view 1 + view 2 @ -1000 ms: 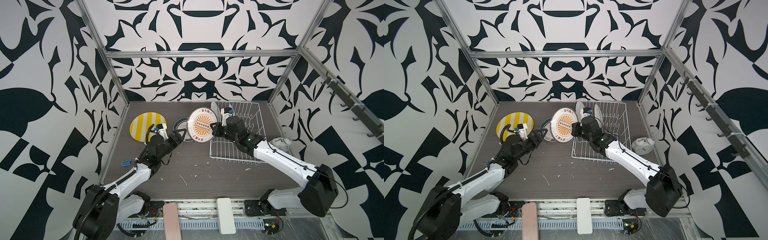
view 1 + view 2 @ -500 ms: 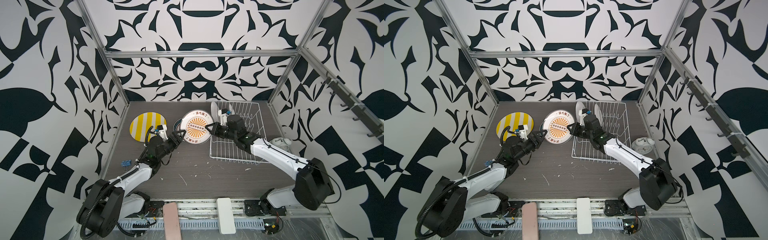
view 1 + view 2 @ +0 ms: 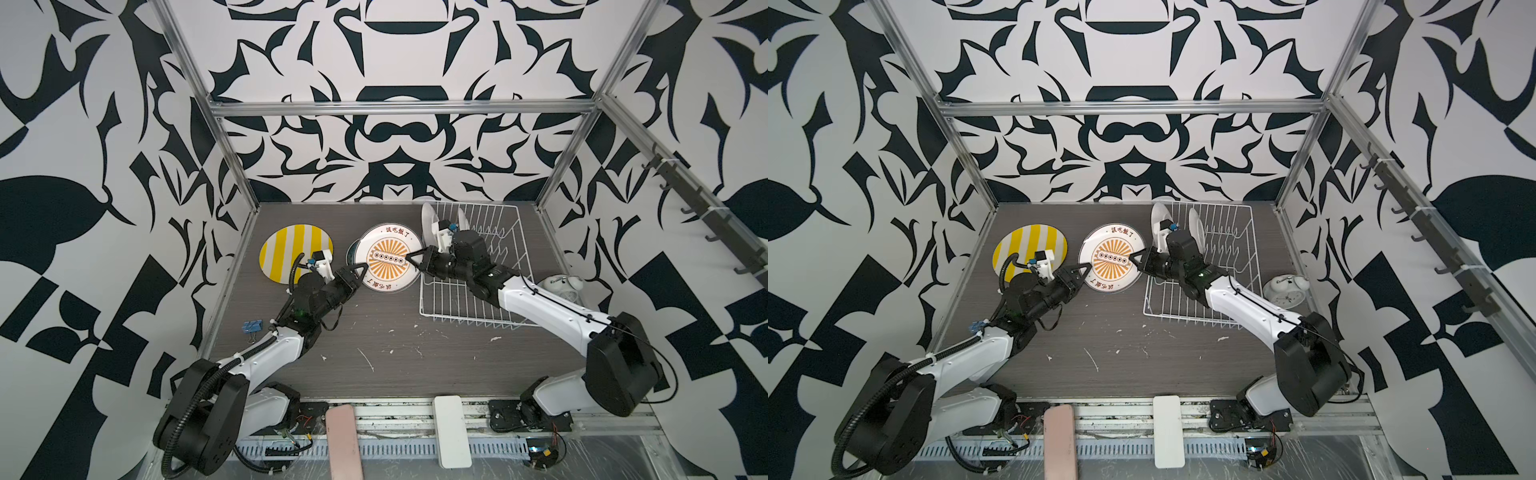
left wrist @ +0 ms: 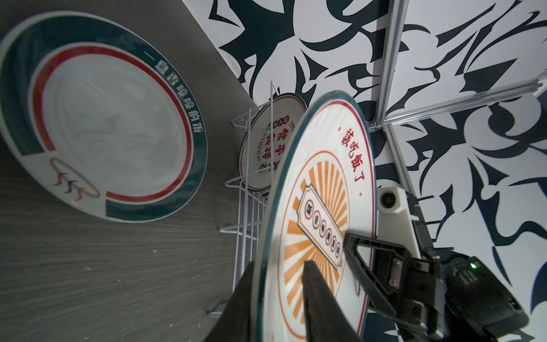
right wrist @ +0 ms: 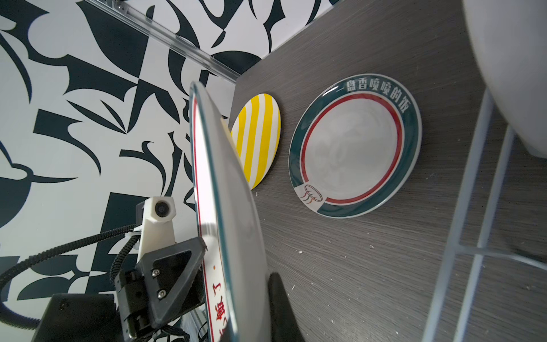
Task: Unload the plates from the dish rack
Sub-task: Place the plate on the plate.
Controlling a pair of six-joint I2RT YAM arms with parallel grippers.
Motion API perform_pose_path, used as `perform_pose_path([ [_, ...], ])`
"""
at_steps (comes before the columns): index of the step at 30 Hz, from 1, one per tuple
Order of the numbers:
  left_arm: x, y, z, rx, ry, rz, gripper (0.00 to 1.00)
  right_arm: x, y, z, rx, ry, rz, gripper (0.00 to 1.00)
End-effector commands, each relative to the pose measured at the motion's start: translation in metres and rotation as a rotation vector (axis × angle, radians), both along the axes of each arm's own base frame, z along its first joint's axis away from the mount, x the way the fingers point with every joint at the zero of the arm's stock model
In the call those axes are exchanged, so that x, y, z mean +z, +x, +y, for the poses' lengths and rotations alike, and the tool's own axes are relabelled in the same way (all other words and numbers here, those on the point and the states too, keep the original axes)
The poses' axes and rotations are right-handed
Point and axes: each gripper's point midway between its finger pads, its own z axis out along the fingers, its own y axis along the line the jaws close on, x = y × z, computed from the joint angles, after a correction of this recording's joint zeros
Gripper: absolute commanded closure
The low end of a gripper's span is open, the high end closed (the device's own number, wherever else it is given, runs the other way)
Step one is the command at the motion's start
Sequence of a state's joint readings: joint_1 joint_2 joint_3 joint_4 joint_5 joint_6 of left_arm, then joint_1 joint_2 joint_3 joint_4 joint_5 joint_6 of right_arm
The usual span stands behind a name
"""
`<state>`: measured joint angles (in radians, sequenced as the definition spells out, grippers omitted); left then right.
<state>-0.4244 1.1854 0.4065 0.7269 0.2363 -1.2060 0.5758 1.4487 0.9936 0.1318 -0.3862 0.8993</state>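
Observation:
A white plate with an orange sunburst [image 3: 388, 259] [image 3: 1111, 257] hangs tilted above the table, left of the dish rack [image 3: 469, 309] [image 3: 1239, 232]. My right gripper [image 3: 411, 261] [image 5: 245, 281] is shut on its right rim. My left gripper [image 3: 363, 275] [image 4: 281, 265] is shut on its left rim, one finger on the face and one behind. Under it a green-rimmed plate [image 4: 103, 118] [image 5: 355, 145] lies flat. A yellow-striped plate [image 3: 296, 251] [image 5: 260, 133] lies further left. Two plates [image 3: 428, 220] [image 3: 462, 218] stand upright in the rack.
A white alarm clock [image 3: 561, 286] [image 3: 1285, 289] stands right of the rack. A blue binder clip [image 3: 252, 326] lies by the left wall. White crumbs are scattered over the front of the dark table [image 3: 415, 365].
The right gripper has carried the orange plate left, away from the rack, and tipped it flatter. The left gripper's jaws have closed from wide open onto the plate's left rim.

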Motion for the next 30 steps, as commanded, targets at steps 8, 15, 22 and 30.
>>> perform_pose_path([
  [8,0.004,-0.002,0.003,0.007,-0.02,-0.021,0.86,0.04,0.006,0.009,0.048,0.093,-0.087,0.99],
  [15,0.003,-0.001,0.007,0.025,-0.018,-0.02,1.0,0.043,0.007,0.01,0.063,0.101,-0.087,0.63],
  [22,0.009,0.007,0.016,0.062,-0.034,-0.021,1.0,0.042,0.017,0.003,0.049,0.081,-0.041,0.32],
  [30,0.013,0.022,0.025,0.096,-0.03,-0.009,1.0,0.048,0.03,-0.018,-0.022,0.056,-0.014,0.01],
])
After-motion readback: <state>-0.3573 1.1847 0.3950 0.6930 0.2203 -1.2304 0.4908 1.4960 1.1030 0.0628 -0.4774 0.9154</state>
